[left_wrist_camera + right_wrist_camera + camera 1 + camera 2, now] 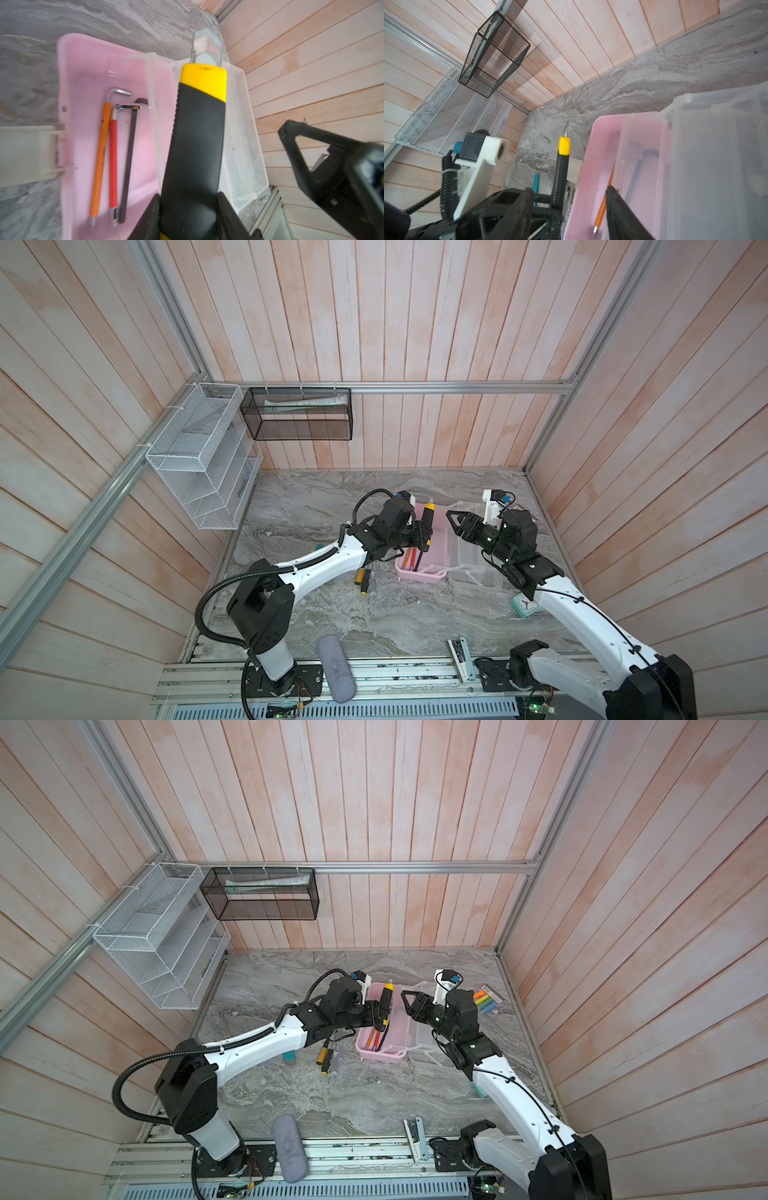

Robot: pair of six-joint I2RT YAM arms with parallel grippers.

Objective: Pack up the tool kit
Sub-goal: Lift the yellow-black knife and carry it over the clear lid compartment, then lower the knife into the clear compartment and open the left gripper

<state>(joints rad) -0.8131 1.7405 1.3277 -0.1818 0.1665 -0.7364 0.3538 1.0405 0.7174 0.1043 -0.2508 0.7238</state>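
On the marbled worktop (311, 510) the pink box (417, 577) lies open, frosted lid (473, 568) flat alongside, holding orange, red and black hex keys (113, 162); above it the left gripper (424, 533) has its jaws clamped on a black-yellow utility knife, and the right gripper (455, 522) has its jaws parted, empty.

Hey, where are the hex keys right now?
In the left wrist view the three hex keys lie side by side on the floor of the open pink box, beside the black-and-yellow tool held by the left gripper.
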